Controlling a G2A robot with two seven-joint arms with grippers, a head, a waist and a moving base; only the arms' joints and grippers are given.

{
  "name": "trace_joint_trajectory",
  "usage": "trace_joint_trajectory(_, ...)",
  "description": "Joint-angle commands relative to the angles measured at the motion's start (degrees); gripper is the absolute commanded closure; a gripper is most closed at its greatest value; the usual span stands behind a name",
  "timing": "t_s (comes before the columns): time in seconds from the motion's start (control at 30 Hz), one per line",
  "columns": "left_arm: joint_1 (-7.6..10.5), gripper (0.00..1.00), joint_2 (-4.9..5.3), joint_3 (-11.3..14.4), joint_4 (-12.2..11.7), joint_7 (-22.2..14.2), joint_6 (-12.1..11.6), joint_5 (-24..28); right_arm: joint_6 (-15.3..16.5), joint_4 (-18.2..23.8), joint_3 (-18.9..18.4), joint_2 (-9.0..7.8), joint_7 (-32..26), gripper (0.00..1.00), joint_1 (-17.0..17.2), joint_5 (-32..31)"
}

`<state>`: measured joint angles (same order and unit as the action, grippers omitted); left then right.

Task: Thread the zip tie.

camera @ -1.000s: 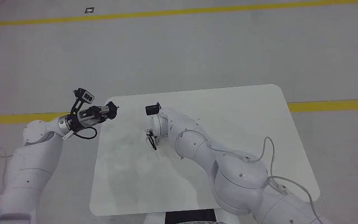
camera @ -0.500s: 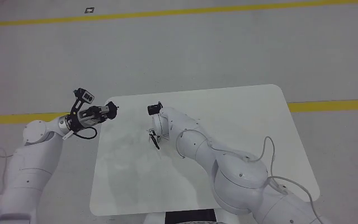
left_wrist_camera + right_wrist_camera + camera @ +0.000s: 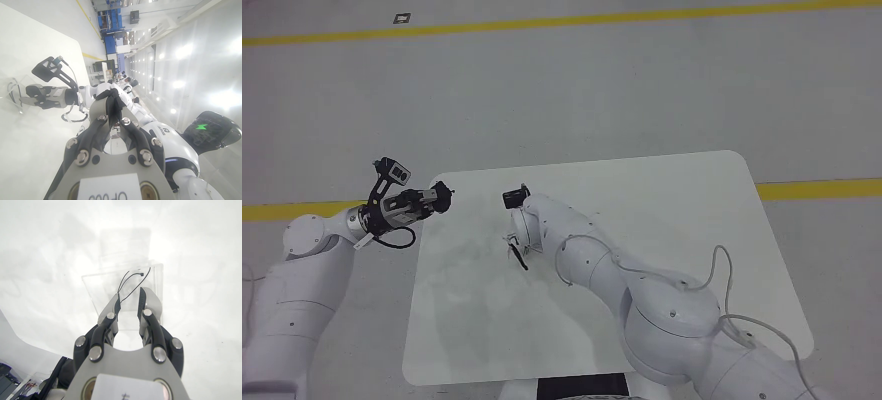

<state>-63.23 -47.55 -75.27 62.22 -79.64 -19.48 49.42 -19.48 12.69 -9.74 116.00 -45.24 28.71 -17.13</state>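
Barely anything has shifted in 1 second: the right pincer [image 3: 128, 294], released, still hangs over the zip tie [image 3: 141, 274] in the clear box [image 3: 90, 289] on the counter [image 3: 662, 220], the left pincer [image 3: 113, 98] stays clenched at its edge, so threading seems unstarted.

Light: bright, even, from rows of ceiling lamps [image 3: 161, 55]. Glare: strong on my white table [image 3: 198, 256], surface washed pale. Sheen: on my right gripper [image 3: 130, 291], its metal. Shadows: several faint grey patches around the clear box [image 3: 102, 289]. Distortion: lines bend toward wrist-view edges.
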Motion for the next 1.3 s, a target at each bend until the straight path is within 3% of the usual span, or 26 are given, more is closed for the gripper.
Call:
trace_joint_trajectory(0.0,0.00,1.00,0.00,0.0,0.0,0.0,0.0,0.0,0.0,0.2,0.0,0.00,-0.2,0.78,0.1,-0.4)
trace_joint_trajectory(1.27,0.00,1.00,0.00,0.0,0.0,0.0,0.0,0.0,0.0,0.7,0.0,0.00,-1.3,0.76,1.1,-3.7)
